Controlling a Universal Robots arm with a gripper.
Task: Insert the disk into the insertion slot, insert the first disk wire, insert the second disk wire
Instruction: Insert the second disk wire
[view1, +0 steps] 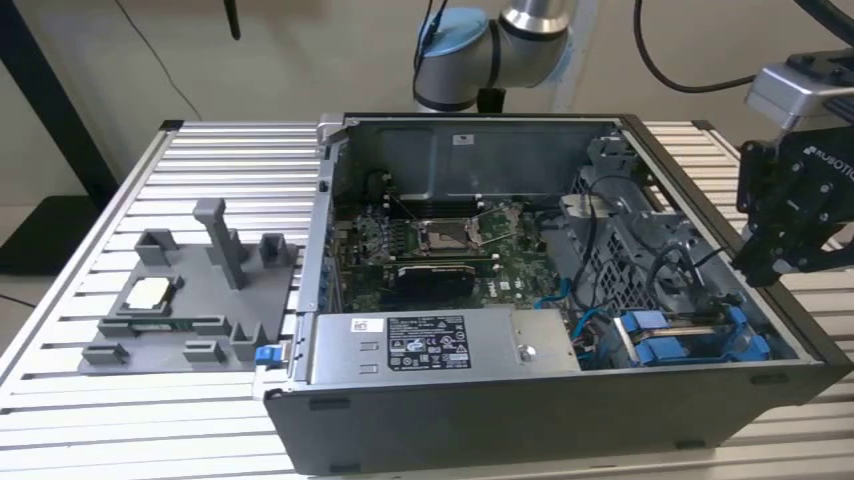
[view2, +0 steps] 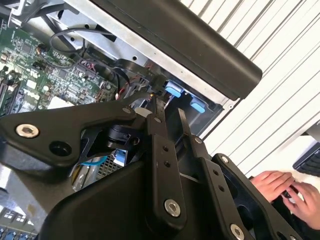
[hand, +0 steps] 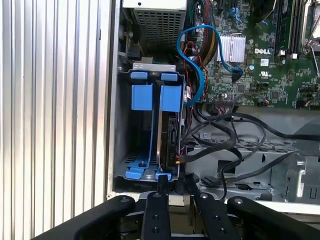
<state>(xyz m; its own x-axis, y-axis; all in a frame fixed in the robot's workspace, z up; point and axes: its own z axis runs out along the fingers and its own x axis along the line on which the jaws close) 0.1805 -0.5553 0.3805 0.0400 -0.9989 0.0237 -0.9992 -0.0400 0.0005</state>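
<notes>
Blue marks two bays of the drive cage (view1: 694, 330) at the exterior view's lower right: one disk (hand: 169, 135), dark-edged in its carrier, seated in the insertion slot (hand: 180, 125), and one second frame (hand: 141, 97) beside it. My gripper (hand: 175, 178) hovers just outside, released, holding nothing.

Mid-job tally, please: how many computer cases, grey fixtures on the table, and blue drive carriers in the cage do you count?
Computer case: 1
Grey fixture: 1
Blue carriers: 2
Total: 4
</notes>
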